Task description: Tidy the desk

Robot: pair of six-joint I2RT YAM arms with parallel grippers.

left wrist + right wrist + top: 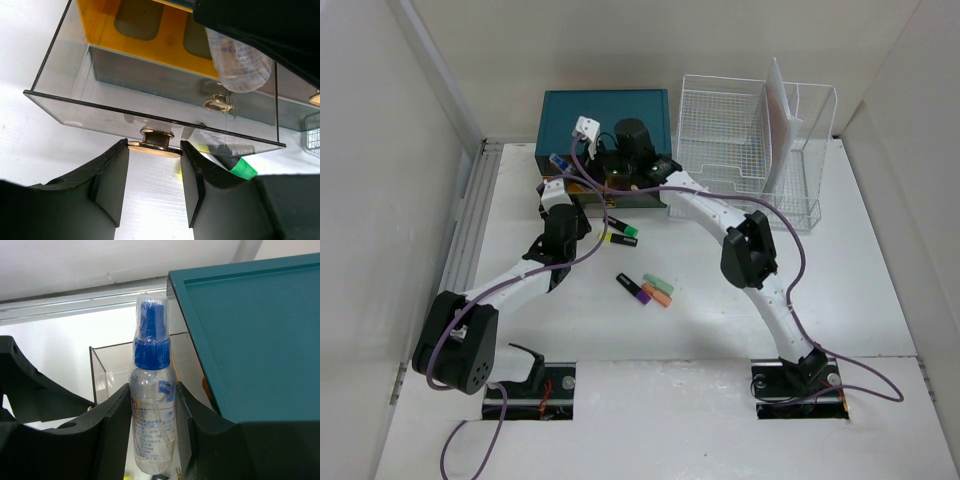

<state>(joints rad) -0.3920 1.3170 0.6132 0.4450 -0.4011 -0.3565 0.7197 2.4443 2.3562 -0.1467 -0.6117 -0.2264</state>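
so the left arm (510,280) runs low from its base and reaches forward to the front of the teal drawer chest (605,115). the left gripper (154,147) is level with the clear drawer (100,107), which stands pulled out, and its fingers are clamped on either side of the gold handle (154,146). the right arm (750,250) arches up and leans left across the middle. the right gripper (152,390) is squeezed around a spray bottle (151,415), holding it over the open drawer right beside the chest's edge.

room-wise, it's crowded at the back: both wrists sit almost on top of each other by the chest, and the white wire rack (740,130) sits just to its right. a few highlighters (645,288) lie loose between the two arms. the right side has open surface.

the desk (860,300) lies flat under everything and fills most of the top view, with grooved rails (470,220) running near-to-far along its left edge. can't really tell its long axis from here. the bottle's long axis runs across the fingers, blue cap pointing up.
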